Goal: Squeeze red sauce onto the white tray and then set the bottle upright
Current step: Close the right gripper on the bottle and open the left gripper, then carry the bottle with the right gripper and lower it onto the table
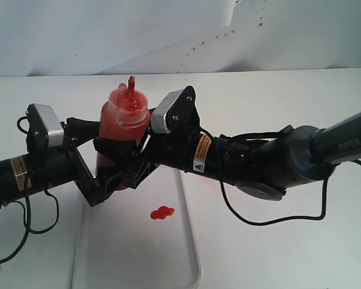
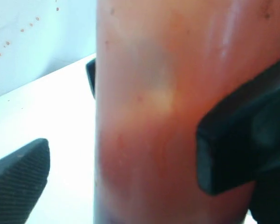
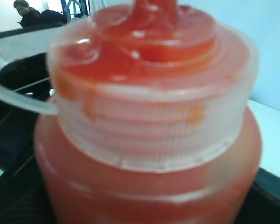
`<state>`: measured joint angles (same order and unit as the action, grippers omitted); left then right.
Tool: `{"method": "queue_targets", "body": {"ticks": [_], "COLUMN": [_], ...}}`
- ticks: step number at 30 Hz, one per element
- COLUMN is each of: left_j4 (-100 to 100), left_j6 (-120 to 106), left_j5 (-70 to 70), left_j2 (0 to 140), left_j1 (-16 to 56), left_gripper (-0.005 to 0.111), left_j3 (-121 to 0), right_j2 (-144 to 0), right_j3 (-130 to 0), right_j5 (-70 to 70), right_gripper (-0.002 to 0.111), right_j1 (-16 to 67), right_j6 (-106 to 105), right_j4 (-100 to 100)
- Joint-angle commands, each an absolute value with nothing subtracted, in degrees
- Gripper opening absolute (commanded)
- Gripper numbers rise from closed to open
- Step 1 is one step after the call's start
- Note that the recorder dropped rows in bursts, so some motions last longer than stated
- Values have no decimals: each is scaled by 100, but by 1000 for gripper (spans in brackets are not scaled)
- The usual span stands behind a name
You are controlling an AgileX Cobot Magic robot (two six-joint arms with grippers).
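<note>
L gripper (image 1: 115, 158) loose round upright bottle (image 1: 125, 120); R gripper (image 1: 132, 161) prob. tight

Robot lab: white table (image 1: 277, 102), sauce-spattered backdrop (image 1: 108, 36).

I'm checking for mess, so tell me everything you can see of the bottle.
The bottle is small, translucent plastic, orange-red from the sauce inside, with a ribbed clear collar, thin tether and pointed red nozzle smeared with sauce. It stands upright, nozzle up, over the far end of the white tray; its base is hidden. The right claw grips its body; the left claw straddles it, one finger clear.
</note>
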<state>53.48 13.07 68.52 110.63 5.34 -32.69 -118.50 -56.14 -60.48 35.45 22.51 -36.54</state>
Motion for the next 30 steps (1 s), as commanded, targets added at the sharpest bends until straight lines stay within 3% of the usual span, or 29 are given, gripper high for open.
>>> {"method": "queue_targets", "body": {"ticks": [1, 16, 30], "left_j4": [5112, 4287, 2370], "left_j6": [1452, 1452, 1452], "left_j5": [6996, 6996, 6134], "left_j2": [11028, 11028, 11028], "left_j1": [535, 535, 535], "left_gripper": [104, 104, 104], "left_j3": [-3304, -3304, -3304], "right_j2": [-11819, -11819, -11819], "right_j3": [-5618, -5618, -5618], "right_j5": [-6213, -5460, -5327], "right_gripper": [0, 0, 0], "right_j1": [3544, 3506, 2740], "right_j6": [2225, 1275, 1178], "right_j4": [-3676, -2259, -1883]}}
